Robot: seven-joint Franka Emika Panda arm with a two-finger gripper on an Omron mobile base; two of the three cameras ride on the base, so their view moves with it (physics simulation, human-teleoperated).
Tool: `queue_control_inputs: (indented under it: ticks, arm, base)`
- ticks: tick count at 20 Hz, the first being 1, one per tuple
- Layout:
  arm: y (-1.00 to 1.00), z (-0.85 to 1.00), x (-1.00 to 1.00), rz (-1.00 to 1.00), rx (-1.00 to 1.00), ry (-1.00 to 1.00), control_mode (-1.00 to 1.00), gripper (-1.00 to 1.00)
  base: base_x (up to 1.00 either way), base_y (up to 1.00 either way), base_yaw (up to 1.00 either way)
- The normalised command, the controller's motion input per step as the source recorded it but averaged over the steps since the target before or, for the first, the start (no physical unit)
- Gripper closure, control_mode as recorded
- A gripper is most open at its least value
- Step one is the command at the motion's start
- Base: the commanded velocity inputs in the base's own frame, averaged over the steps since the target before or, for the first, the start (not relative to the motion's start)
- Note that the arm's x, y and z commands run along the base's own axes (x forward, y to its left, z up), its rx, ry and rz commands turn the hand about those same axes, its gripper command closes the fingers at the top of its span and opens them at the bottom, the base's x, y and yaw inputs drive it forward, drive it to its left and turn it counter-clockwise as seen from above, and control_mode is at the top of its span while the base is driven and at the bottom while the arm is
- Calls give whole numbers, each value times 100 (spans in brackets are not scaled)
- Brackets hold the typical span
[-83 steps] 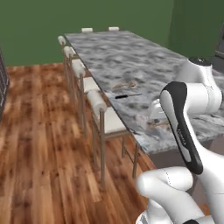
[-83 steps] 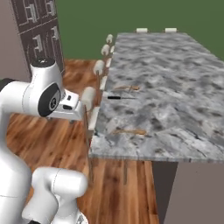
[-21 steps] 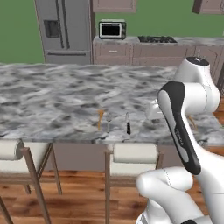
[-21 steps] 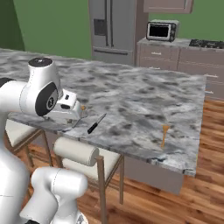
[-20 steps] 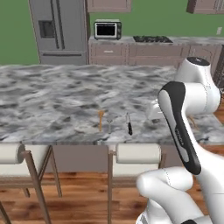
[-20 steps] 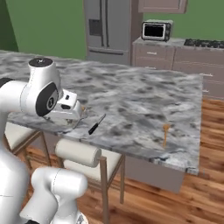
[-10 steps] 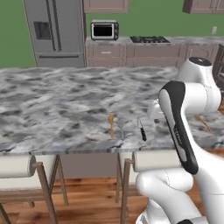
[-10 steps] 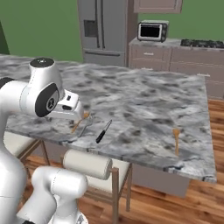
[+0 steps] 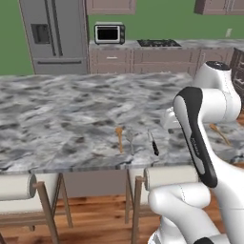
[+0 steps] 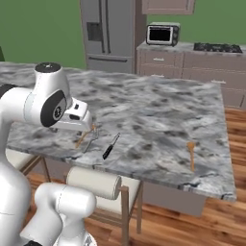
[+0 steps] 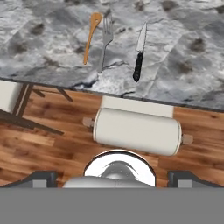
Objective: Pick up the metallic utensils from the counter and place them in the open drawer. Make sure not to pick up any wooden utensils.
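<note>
Near the front edge of the marbled counter (image 9: 66,114) (image 10: 158,110) (image 11: 183,52) lie three utensils side by side. The black-handled knife (image 9: 153,143) (image 10: 110,146) (image 11: 139,54) is one metallic utensil, the grey fork (image 9: 129,141) (image 10: 91,141) (image 11: 105,41) the other. A wooden spoon (image 9: 119,137) (image 10: 83,136) (image 11: 91,36) lies right beside the fork. A second wooden spoon (image 9: 219,134) (image 10: 191,154) rests far off to the right. My gripper (image 10: 81,124) (image 11: 113,177) hovers open and empty just short of the counter edge, above a stool. The drawer is out of view.
Cream-cushioned stools (image 9: 171,177) (image 10: 93,183) (image 11: 138,130) tuck under the counter's front edge, over a wood floor. Behind the island stand a steel fridge (image 9: 52,33), a microwave (image 9: 109,34) (image 10: 162,34) and brown cabinets (image 9: 157,59).
The base has driven, so the whole scene has shifted and the knife, fork and spoon sit more centrally before me. The utensils lie as before, and the arm holds its pose.
</note>
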Motion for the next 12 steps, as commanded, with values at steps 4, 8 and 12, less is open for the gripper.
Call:
queue_control_inputs:
  ticks: [4, 8, 12]
  arm:
    - [0, 0, 0, 0, 0, 0, 100, -100]
    - [0, 0, 0, 0, 0, 0, 100, -100]
    - [21, -15, 26, -7, -1, 0, -100, -100]
  base:
    - [34, 1, -29]
    - [26, 12, -34]
    - [21, 16, -14]
